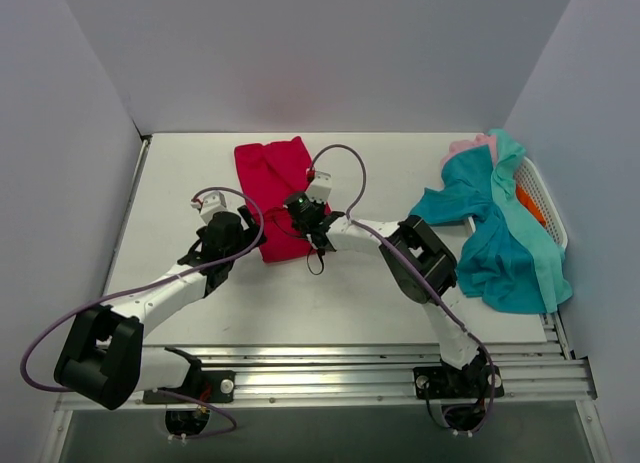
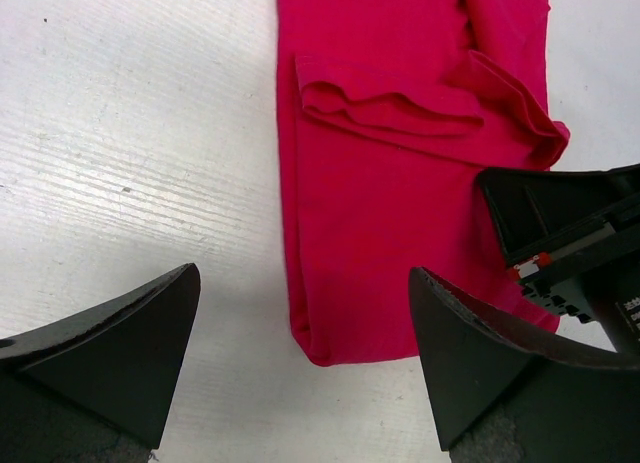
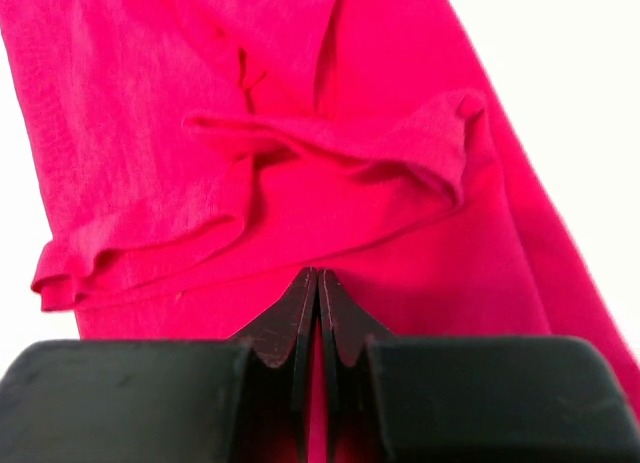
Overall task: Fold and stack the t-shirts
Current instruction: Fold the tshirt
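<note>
A crimson red t-shirt lies folded into a long strip at the middle back of the table. In the left wrist view its near end reaches between my left gripper's wide-open fingers, which hover just above it. My left gripper sits at the shirt's left near corner. My right gripper is over the shirt's right side, also seen at the edge of the left wrist view. Its fingers are shut, tips on the red cloth beside a turned-over sleeve. I cannot tell if cloth is pinched.
At the right edge a white slotted basket holds a heap of teal t-shirts spilling onto the table, with a pale pink one at the back. White walls close in on three sides. A metal rail runs along the near edge.
</note>
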You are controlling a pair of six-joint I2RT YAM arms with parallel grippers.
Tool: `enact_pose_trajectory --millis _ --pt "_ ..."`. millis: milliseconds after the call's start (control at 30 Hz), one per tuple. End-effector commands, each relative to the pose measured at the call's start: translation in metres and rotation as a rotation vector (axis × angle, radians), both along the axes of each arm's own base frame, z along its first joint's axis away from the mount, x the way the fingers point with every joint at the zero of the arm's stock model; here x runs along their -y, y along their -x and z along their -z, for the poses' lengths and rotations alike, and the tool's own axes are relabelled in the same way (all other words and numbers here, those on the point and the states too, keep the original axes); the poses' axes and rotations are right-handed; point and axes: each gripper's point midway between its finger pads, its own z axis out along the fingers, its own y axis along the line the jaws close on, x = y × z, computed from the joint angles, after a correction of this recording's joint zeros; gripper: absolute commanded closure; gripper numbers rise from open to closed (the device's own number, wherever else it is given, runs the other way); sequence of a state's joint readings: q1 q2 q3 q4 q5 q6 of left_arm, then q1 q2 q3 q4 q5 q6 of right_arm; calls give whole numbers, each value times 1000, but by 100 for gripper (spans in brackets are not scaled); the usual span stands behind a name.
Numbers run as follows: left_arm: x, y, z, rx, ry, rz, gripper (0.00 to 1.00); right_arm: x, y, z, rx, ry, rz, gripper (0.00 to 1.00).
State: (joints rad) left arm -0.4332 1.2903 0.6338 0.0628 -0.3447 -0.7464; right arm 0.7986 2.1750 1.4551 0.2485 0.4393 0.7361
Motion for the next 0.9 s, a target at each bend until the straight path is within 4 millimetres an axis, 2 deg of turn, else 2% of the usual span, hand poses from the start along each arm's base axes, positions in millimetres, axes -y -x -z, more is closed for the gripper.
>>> enact_pose_trajectory --millis 0,300,500,600,733,867 --pt "0 -6 -9 37 -6 -6 6 9 -16 -6 14 0 40 100" --pt "2 -9 2 17 -24 -2 6 18 -30 7 -9 -13 51 100" --pt "3 -14 7 12 -31 -1 6 18 -29 2 0 -21 47 100" --pt "5 -16 11 6 -30 3 6 21 -27 -6 4 -26 50 100" --pt "7 -19 15 1 -32 2 6 22 -18 -30 35 -51 48 100" --pt "10 -21 18 -2 -25 11 6 23 -9 -43 45 -55 46 100"
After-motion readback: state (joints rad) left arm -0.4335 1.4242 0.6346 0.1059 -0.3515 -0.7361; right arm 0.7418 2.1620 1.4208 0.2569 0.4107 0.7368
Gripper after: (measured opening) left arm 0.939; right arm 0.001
